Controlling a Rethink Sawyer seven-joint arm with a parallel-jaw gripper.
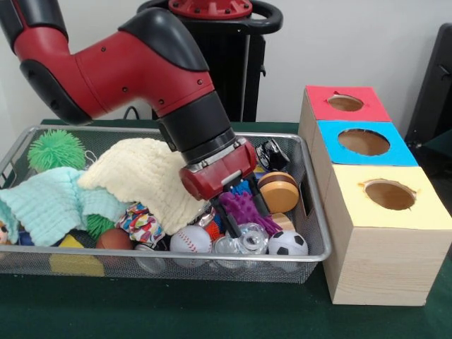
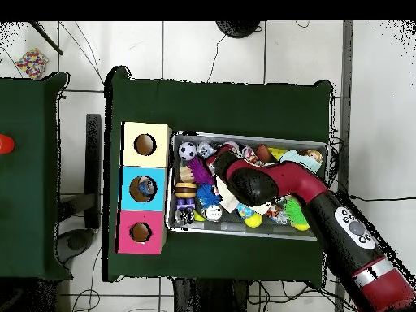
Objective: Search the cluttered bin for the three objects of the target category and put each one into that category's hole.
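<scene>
Bin (image 1: 314, 219) clutter shows no readable writing.

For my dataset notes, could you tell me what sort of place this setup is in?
Probably a robotics lab: a green-covered table on a tiled floor, a wire-mesh bin of toys beside three wooden boxes with holes, and loose cables.

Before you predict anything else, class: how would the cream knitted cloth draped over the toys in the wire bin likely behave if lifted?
The cream knitted cloth sags over the toys beneath it, so it is probably floppy and would hang down. Its open knit suggests little weight for its size. One edge lies under the red and black tool, so it may snag or drag neighbours along.
</scene>
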